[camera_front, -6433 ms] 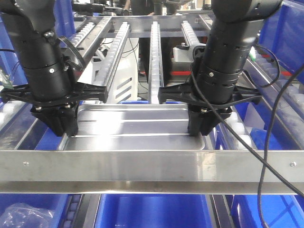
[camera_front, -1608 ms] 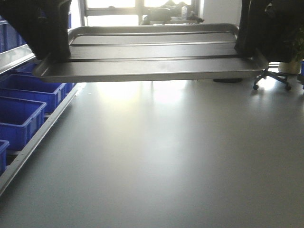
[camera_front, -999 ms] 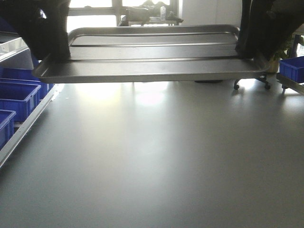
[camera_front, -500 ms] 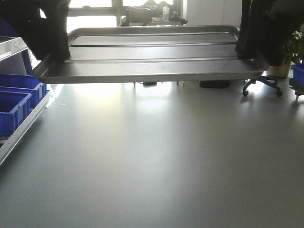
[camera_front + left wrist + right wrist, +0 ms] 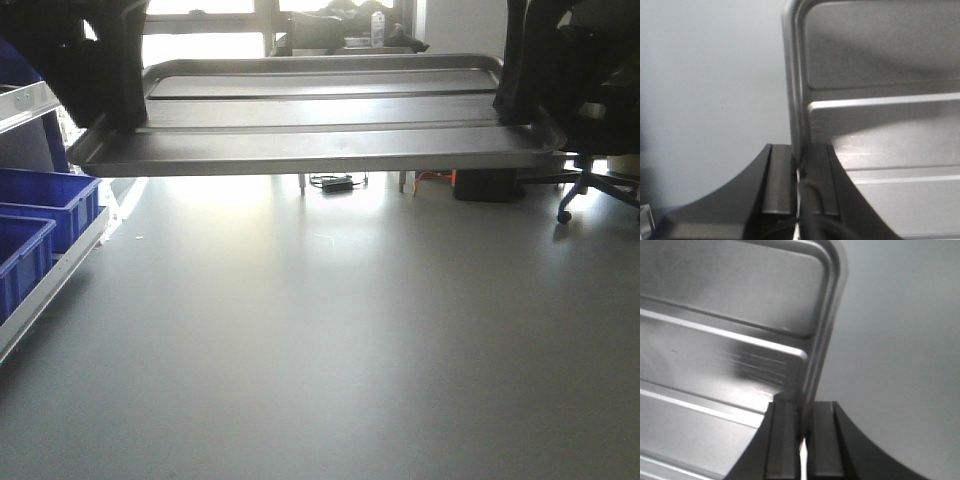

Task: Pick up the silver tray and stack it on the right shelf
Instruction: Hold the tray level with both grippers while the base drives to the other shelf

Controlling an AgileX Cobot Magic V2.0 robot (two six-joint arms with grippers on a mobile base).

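The left gripper and right gripper are each clamping an end rim of the silver tray, which is hanging level in mid-air over glossy grey floor, blue bins sitting left, an office chair standing far right.

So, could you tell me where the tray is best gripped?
By the low rim at each short end, coming from the sides: the tray is wide and flat, so only the rim can be pinched. The left gripper and right gripper clamp it so, one jaw either side.
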